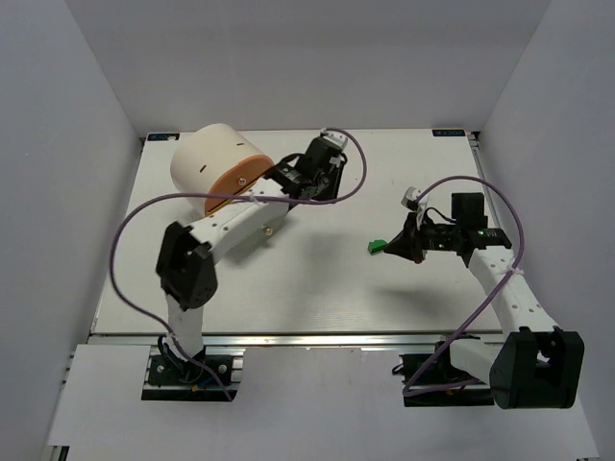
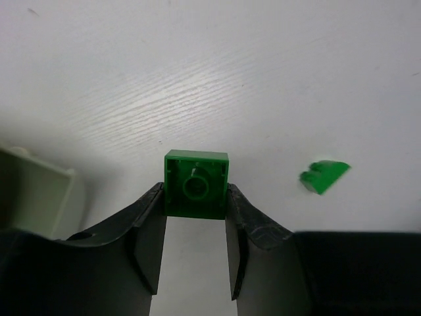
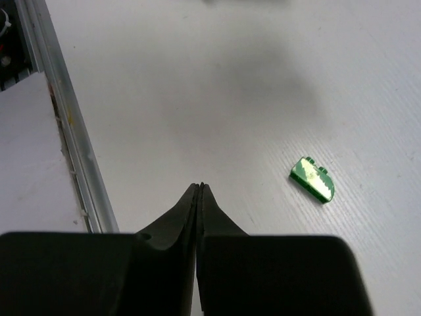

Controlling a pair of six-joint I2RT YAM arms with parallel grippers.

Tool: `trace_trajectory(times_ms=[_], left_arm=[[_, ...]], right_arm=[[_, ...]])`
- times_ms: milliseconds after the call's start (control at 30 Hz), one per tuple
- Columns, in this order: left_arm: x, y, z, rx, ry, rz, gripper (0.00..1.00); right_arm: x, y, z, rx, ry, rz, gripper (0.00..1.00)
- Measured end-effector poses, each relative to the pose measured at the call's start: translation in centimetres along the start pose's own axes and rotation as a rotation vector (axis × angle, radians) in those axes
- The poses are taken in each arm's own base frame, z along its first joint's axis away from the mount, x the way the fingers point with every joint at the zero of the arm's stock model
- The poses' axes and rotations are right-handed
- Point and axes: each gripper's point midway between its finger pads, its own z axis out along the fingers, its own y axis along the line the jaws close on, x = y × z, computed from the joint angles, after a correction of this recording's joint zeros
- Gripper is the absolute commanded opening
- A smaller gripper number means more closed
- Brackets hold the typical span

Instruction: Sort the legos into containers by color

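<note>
My left gripper (image 2: 195, 190) is shut on a square green lego (image 2: 196, 172), seen from its hollow underside, above the white table. In the top view this gripper (image 1: 286, 179) sits right beside the orange front (image 1: 240, 179) of the cream drum (image 1: 213, 158); the held lego is hidden there. A cream container wall (image 2: 33, 197) shows at the left of the left wrist view. A second green lego (image 1: 375, 247) lies on the table, also in the right wrist view (image 3: 312, 179). My right gripper (image 3: 199, 187) is shut and empty, just right of it (image 1: 394, 246). A green lego (image 2: 324, 176) lies on the table at the right of the left wrist view.
A metal rail (image 3: 72, 131) marks the table's edge at the left of the right wrist view. White walls enclose the table on three sides. No orange-yellow or purple legos are in view.
</note>
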Motion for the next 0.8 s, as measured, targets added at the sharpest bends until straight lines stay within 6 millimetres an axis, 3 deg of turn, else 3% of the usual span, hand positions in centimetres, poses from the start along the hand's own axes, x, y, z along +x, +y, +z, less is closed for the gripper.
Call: trace_trajectory(times_ms=[33,133,233,367,533,733,800], left_arm=[[-1.4,0.2,-2.4,0.009,-0.042,-0.01,0.08],[-4.3,1.1,-7.8,0.009,-0.141,-0.038,0.09],[-4.4,2.8,-10.6,-0.046,-0.165,-0.045,0.09],[-0.7,5.6,-10.0,-0.175,-0.067,-0.015,0.09],[4.6,8.9,-8.5,-0.319,0.087,0.043,0.11],[4.9,11.9,-8.6,-0.419,0.103,0.055,0.21],[4.9,12.6,-8.6,-0.441,0.104,0.056,0.28]], right_arm=[[0.4,0.0,0.1,-0.002,0.008,0.003,0.0],[1.2,-0.1,0.6,-0.013,0.032,0.01,0.15],[2.2,-0.4,1.1,-0.024,0.071,0.021,0.29],[2.9,-0.9,1.7,-0.03,0.119,0.025,0.37],[2.4,-1.2,2.0,-0.029,0.137,-0.008,0.43],[2.3,-1.2,2.3,-0.027,0.157,-0.036,0.47],[2.4,-1.1,2.4,-0.028,0.165,-0.038,0.49]])
